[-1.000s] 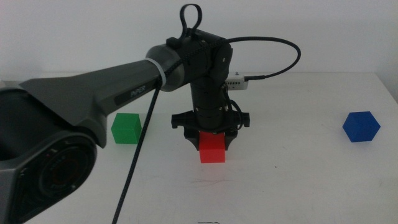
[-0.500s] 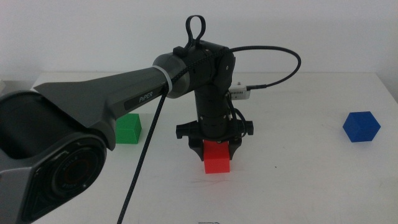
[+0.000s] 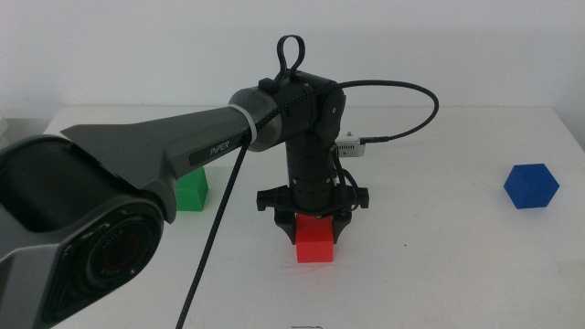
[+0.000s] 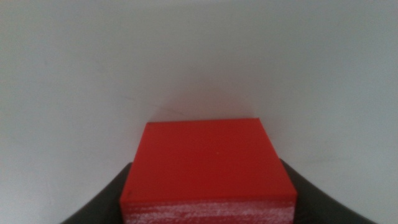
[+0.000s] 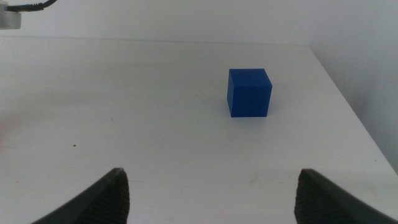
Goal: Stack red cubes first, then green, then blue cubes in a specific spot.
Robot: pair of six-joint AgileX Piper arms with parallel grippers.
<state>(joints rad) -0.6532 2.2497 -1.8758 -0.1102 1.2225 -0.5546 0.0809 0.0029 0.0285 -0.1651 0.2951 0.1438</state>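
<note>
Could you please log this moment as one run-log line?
left pincer: shut on red cube, at table | right pincer: open, waiting | green cube, blue cube: unstacked

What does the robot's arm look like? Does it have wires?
The left arm is dark grey and smooth, with a pale ring near the wrist and small white "PiPER" lettering. A black cable loops off the wrist, and another hangs down toward the table. The left gripper is black with dark fingers. The right gripper shows only two dark rounded fingers.
</note>
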